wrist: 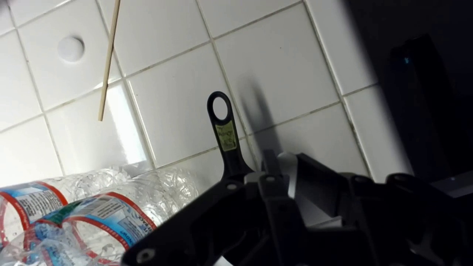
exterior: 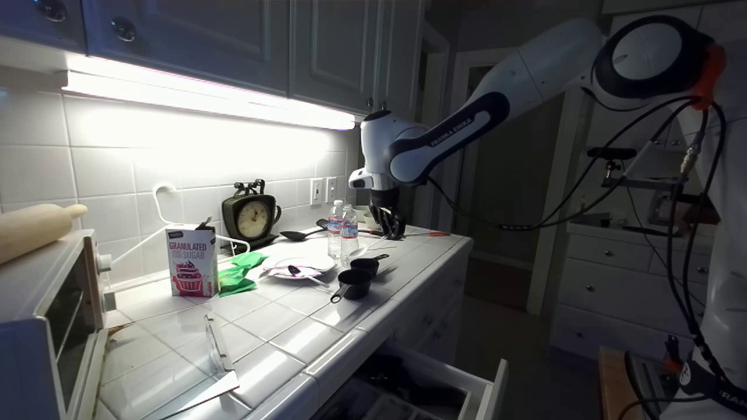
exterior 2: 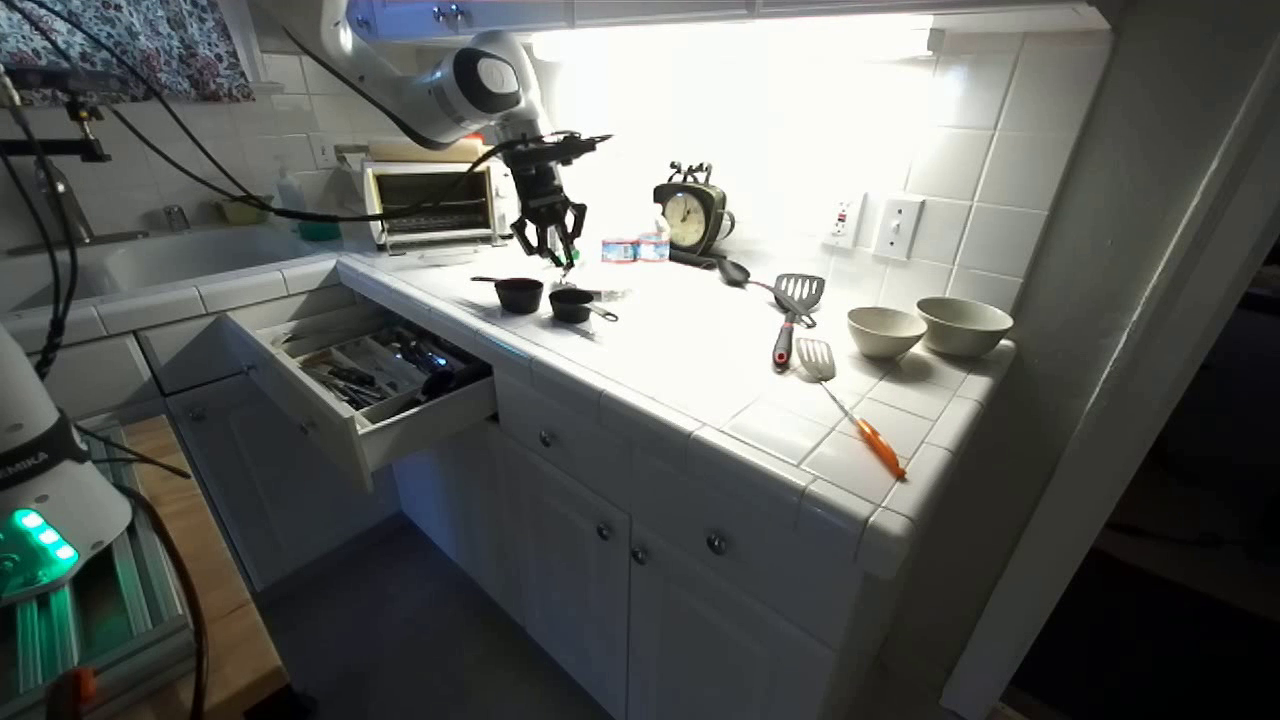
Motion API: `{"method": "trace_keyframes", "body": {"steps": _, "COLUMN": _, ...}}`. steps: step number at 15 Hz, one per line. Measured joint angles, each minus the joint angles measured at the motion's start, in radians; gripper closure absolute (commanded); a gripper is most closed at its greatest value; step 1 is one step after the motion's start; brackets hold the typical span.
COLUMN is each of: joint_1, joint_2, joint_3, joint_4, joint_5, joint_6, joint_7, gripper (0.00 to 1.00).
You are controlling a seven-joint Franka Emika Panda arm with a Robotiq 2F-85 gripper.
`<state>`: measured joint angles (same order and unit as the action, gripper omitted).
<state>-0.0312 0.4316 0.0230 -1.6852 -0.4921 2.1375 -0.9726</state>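
The jaws were pressed together, apparently pinching a pale spoon-like utensil (wrist: 289,166) above the counter (exterior 2: 680,365); its thin handle could have twisted, or a sideways swing toppled the nearby water bottles (exterior: 349,232).

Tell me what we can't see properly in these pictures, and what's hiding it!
Writing on the label of the black handle: too small and blurry, wrist view.
Rest of that handle: behind the gripper, wrist view.
Whether the gripper pinches anything: its dark parts overlap, wrist view.
Bottles: cut off by the left and bottom edges, wrist view.
Rolling pin: cut off by the left edge, in an exterior view.
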Motion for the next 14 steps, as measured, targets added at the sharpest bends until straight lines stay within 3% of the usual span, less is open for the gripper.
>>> {"method": "trace_keyframes", "body": {"steps": 9, "joint_1": -0.005, "joint_2": -0.001, "joint_3": -0.045, "joint_4": 0.000, "joint_5": -0.012, "joint_6": 0.004, "joint_7": -0.021, "gripper": 0.96}}
{"method": "trace_keyframes", "body": {"steps": 14, "joint_1": -0.003, "joint_2": -0.001, "joint_3": -0.061, "joint_4": 0.000, "joint_5": -0.077, "joint_6": 0.004, "joint_7": -0.021, "gripper": 0.96}}
